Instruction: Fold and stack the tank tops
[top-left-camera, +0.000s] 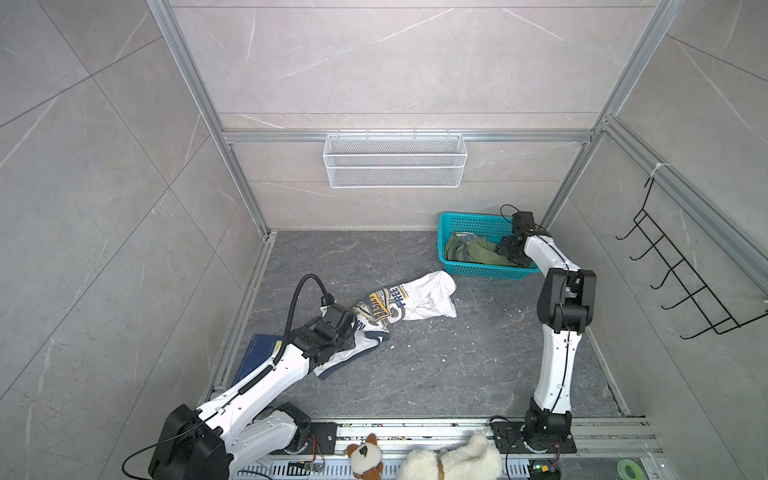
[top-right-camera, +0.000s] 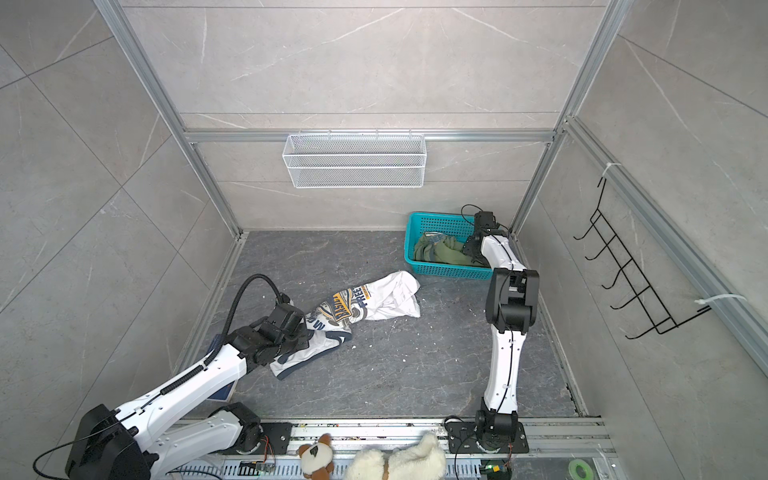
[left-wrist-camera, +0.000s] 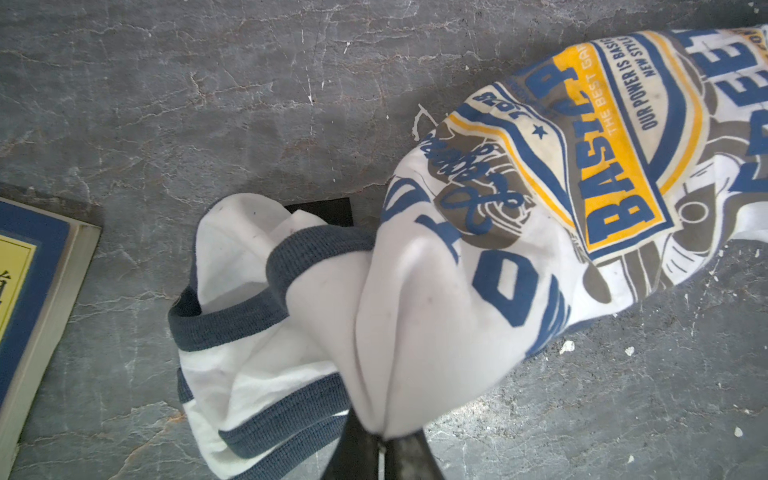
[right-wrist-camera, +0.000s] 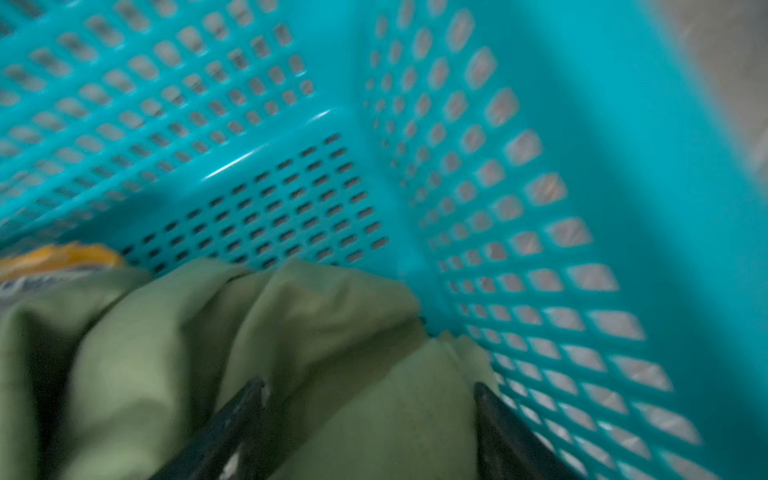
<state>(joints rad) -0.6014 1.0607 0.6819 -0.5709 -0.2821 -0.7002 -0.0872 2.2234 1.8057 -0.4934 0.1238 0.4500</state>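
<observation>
A white tank top (top-left-camera: 419, 299) (top-right-camera: 386, 299) with navy trim and a navy-yellow badge print lies crumpled and stretched across the dark floor. My left gripper (top-left-camera: 349, 330) (top-right-camera: 305, 328) (left-wrist-camera: 380, 436) is shut on a bunched fold of it near the navy-edged openings (left-wrist-camera: 291, 270). An olive green tank top (top-left-camera: 469, 251) (top-right-camera: 440, 251) (right-wrist-camera: 291, 332) sits bundled in the teal basket (top-left-camera: 478, 272) (top-right-camera: 449, 271) (right-wrist-camera: 540, 208) at the back right. My right gripper (top-left-camera: 510, 251) (top-right-camera: 473, 249) (right-wrist-camera: 370, 386) reaches into the basket, open, its fingers either side of a green fold close to the basket wall.
A blue book (top-left-camera: 257, 353) (left-wrist-camera: 25, 291) lies on the floor by the left arm. A white wire basket (top-left-camera: 395, 160) hangs on the back wall, and a black hook rack (top-left-camera: 685, 282) on the right wall. Plush toys (top-left-camera: 453, 461) and a green tape roll (top-left-camera: 628, 469) sit along the front rail.
</observation>
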